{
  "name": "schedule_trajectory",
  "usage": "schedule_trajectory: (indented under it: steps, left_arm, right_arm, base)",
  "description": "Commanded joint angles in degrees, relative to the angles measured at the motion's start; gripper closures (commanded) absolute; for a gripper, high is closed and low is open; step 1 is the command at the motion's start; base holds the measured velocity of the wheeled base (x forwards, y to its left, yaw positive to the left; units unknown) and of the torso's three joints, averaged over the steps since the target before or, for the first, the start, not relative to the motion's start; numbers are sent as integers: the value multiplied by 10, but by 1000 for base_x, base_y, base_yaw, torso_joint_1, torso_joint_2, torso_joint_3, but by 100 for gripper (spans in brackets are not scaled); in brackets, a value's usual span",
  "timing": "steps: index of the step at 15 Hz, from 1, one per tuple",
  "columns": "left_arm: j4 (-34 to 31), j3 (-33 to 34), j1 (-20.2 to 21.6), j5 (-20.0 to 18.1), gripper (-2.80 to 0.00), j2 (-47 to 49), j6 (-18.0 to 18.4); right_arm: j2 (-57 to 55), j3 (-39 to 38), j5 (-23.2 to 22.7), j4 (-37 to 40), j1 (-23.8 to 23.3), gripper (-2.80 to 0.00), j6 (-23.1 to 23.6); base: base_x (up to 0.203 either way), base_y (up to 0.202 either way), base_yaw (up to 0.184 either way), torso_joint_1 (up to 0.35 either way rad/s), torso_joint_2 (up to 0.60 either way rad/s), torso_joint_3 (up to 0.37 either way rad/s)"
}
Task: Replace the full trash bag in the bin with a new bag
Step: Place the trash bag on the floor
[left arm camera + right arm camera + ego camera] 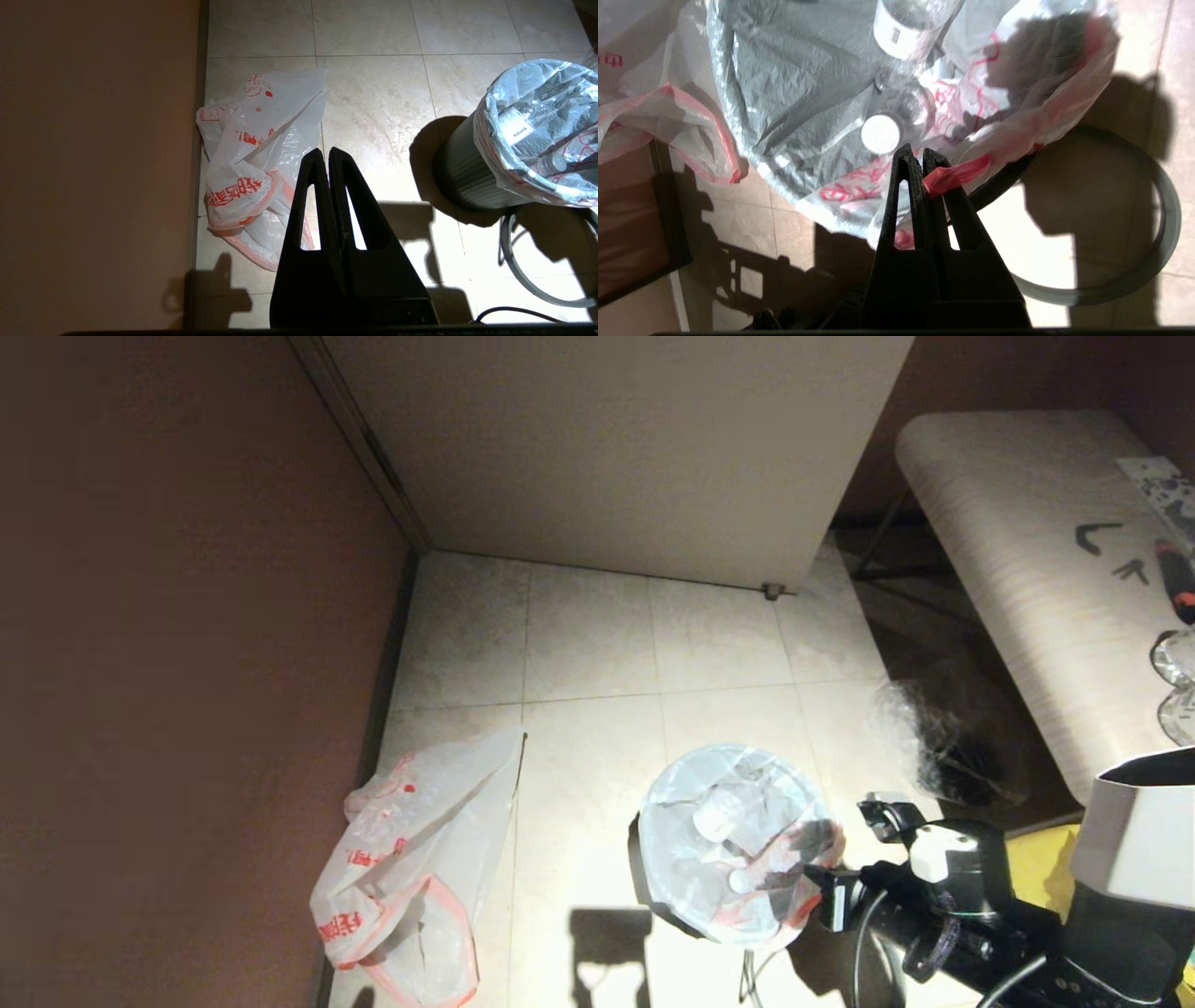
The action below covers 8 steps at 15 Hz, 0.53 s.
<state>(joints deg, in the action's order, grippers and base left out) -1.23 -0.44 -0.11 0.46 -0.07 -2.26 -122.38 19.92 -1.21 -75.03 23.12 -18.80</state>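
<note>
The full trash bag [724, 835], translucent white with red print and clear bottles inside, sits in the bin [640, 873] with its mouth draped over the rim. My right gripper [814, 875] is at the bag's near right edge. In the right wrist view this gripper [923, 157] is shut on a bunched red strip of the bag's edging [955, 175]. The new bag [411, 873] lies limp on the floor by the left wall. The left gripper [328, 153] hangs shut and holds nothing, above the floor between the new bag [254, 154] and the bin [460, 172].
A loose grey rim ring [1160, 252] lies on the tiles beside the bin. A brown wall [187, 663] bounds the left. A white panel [607, 448] stands behind. At the right are a table [1018, 560], clear crinkly wrap [920, 733] and a yellow bag [1036, 868].
</note>
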Motion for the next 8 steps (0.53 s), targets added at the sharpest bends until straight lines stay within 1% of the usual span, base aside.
schedule_trajectory:
  steps: [1, 5, 8]
  left_arm:
    - [0, 0, 0, 0, 0, 1, 0]
    - [0, 0, -1, 0, 0, 1, 1]
    - [0, 0, 0, 1, 0, 1, 0]
  right_arm:
    - [-12, -7, 0, -15, -7, 0, 0]
    - [-36, -7, 1, -17, -14, 0, 0]
    - [-60, -19, 2, -60, -15, 0, 0]
  base:
    - [0, 0, 0, 0, 0, 0]
    - [0, 0, 0, 0, 0, 0]
    - [0, 0, 0, 0, 0, 0]
